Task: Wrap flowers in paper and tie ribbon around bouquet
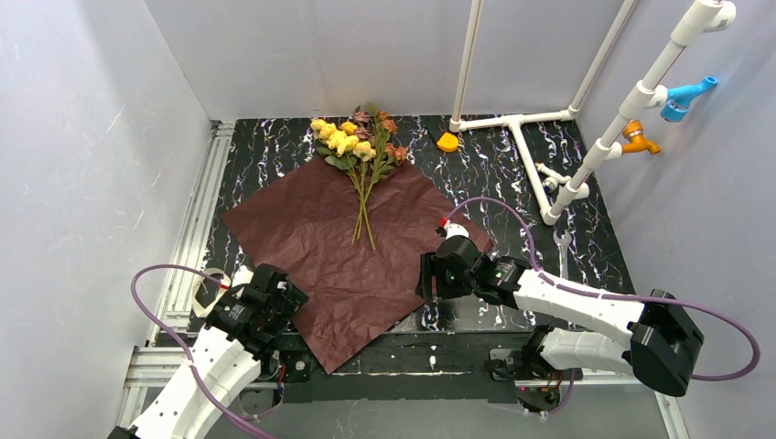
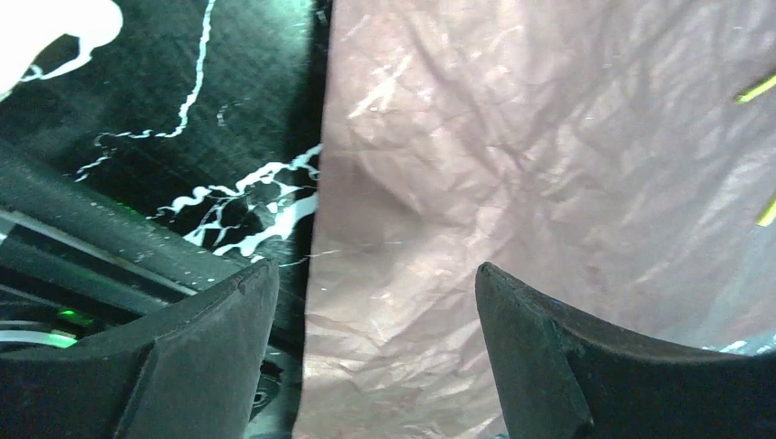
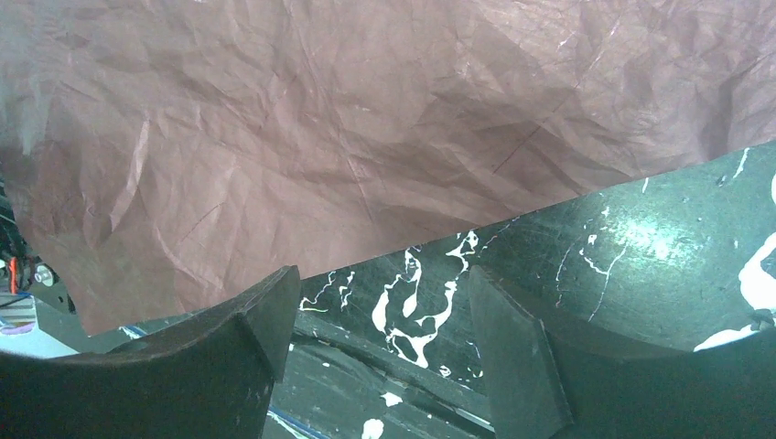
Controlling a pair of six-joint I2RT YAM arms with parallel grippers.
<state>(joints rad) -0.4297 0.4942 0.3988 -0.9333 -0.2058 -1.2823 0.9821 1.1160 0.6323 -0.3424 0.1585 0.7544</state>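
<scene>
Top external view: the paper (image 1: 339,256) is spread flat, dull maroon side up, as a diamond on the black marbled table (image 1: 274,146). The flowers (image 1: 361,151) are laid across the paper's far corner, blooms off its edge and stems pointing toward its centre. The left gripper (image 1: 291,294) is held at the paper's near-left edge and the right gripper (image 1: 428,277) at its near-right edge.

Left wrist view: the left gripper (image 2: 375,274) is seen spread wide with nothing between its fingers (image 2: 210,357); the paper's edge is framed in the gap, with bare table to one side.

Right wrist view: the right gripper (image 3: 382,283) is likewise parted and empty, set over bare table just beside the paper's edge, which is not touched.
</scene>
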